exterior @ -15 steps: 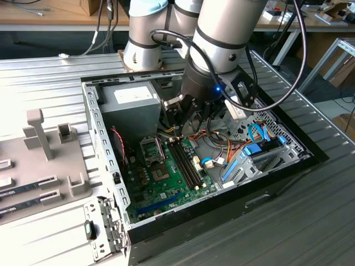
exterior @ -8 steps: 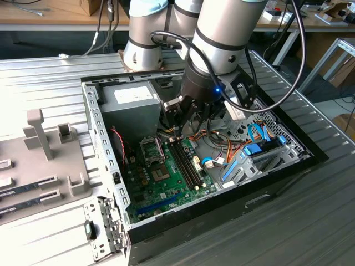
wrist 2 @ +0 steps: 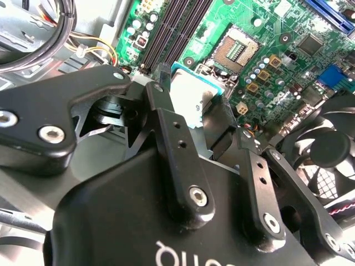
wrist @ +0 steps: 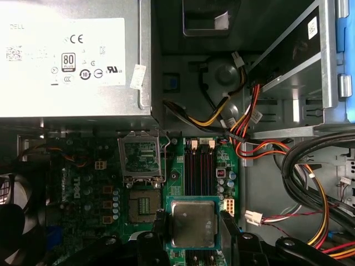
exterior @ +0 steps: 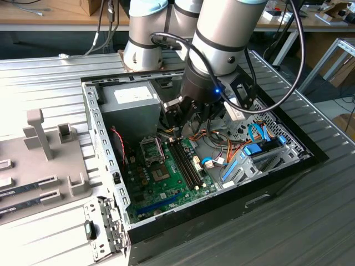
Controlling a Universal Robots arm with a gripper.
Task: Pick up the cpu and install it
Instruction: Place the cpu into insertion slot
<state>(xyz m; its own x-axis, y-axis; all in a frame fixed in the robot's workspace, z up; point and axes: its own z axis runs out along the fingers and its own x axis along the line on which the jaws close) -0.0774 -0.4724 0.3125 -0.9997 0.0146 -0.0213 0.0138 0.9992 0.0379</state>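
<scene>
My gripper (exterior: 186,121) hangs inside the open computer case (exterior: 97,127) at the centre of the exterior view, above the green motherboard (exterior: 166,191). In both wrist views its two black fingers (wrist: 159,223) pinch the cpu (wrist: 192,223) by opposite edges — silver top, thin green rim. It is held flat over the board, just beside the open socket (wrist: 143,204). The first wrist view also takes in the grey power supply (wrist: 72,83) with its white printed label — the second shows a black fan (wrist 2: 327,149).
</scene>
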